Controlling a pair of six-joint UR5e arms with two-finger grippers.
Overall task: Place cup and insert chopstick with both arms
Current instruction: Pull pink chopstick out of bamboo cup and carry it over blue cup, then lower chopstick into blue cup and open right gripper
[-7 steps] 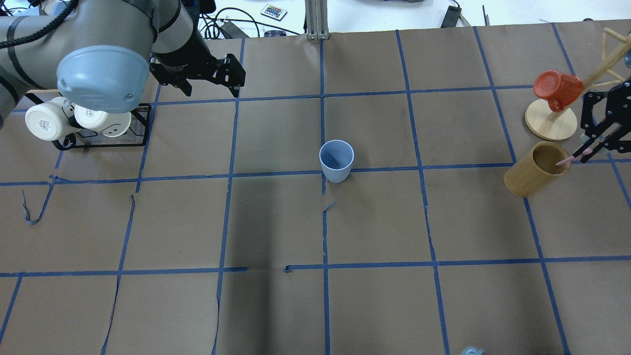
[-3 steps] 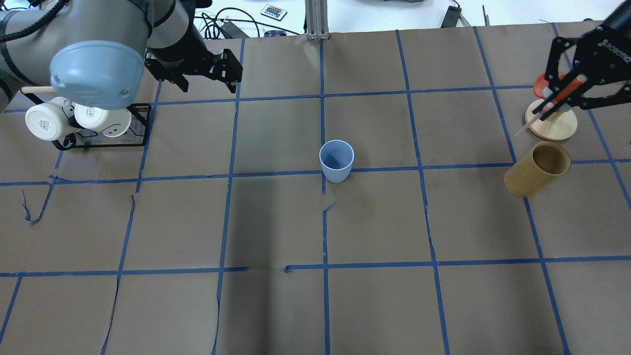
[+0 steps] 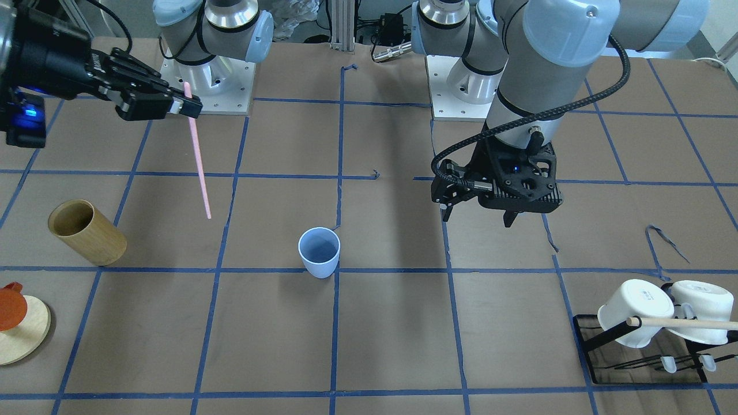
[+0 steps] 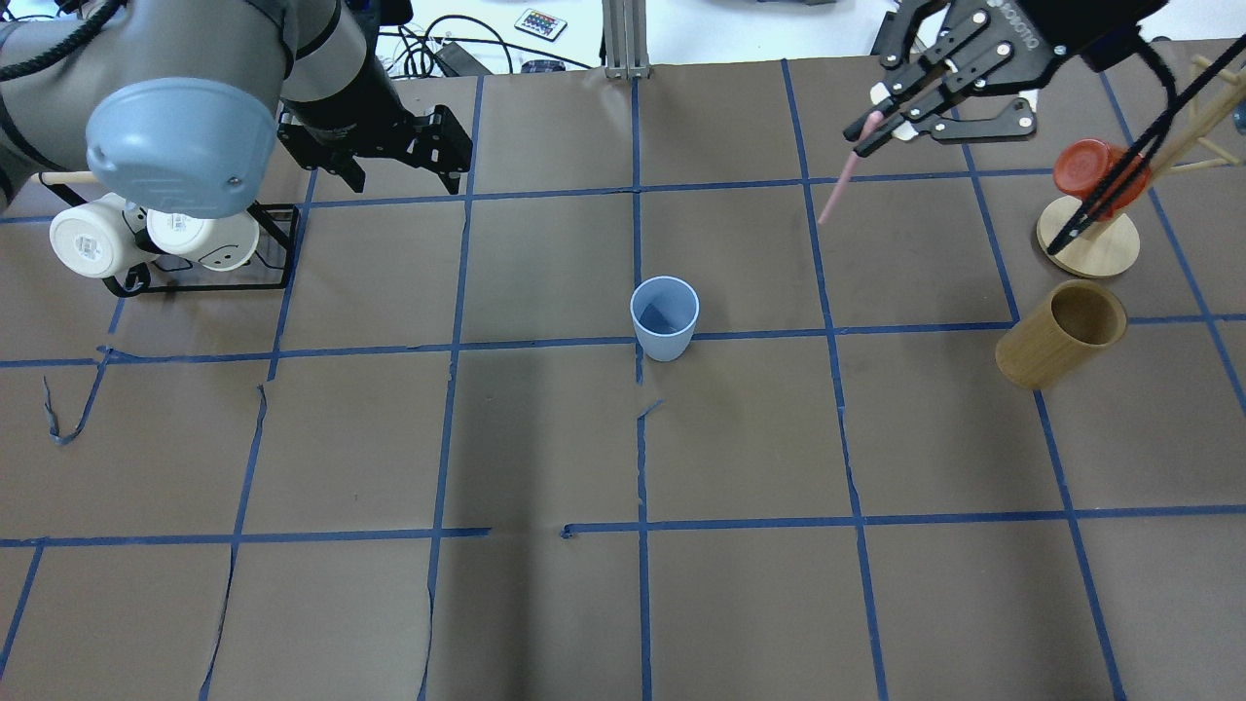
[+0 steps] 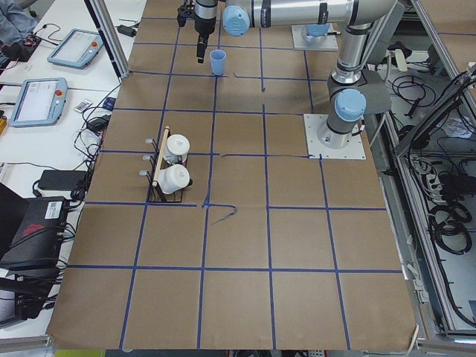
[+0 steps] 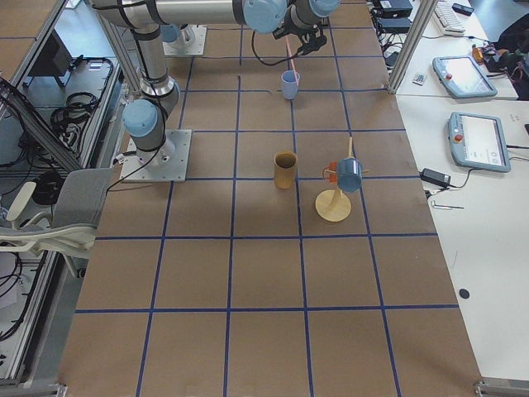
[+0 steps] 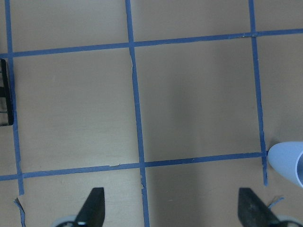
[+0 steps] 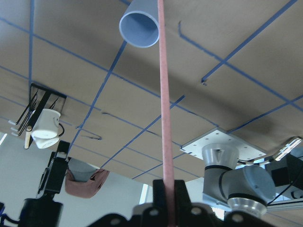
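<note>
The pale blue cup [image 4: 665,316] stands upright at the table's middle, also in the front view [image 3: 319,252]. My right gripper [image 4: 866,131] is shut on the top end of the pink chopstick [image 4: 837,195], which hangs down in the air, right of and beyond the cup. In the front view the chopstick [image 3: 198,155] hangs from the gripper [image 3: 187,106] well above the table. The right wrist view shows the chopstick [image 8: 165,104] pointing towards the cup [image 8: 138,23]. My left gripper [image 4: 404,183] is open and empty, left of and beyond the cup; its wrist view shows the cup's edge [image 7: 289,163].
A tan bamboo cup [image 4: 1056,336] stands at the right, next to a wooden mug tree [image 4: 1087,239] holding a red mug [image 4: 1095,166]. A black rack [image 4: 277,248] with two white mugs [image 4: 92,243] sits at the left under my left arm.
My right gripper has lifted the chopstick out of the bamboo cup and carried it up, away and leftwards towards the table's middle. My left gripper has barely moved.
</note>
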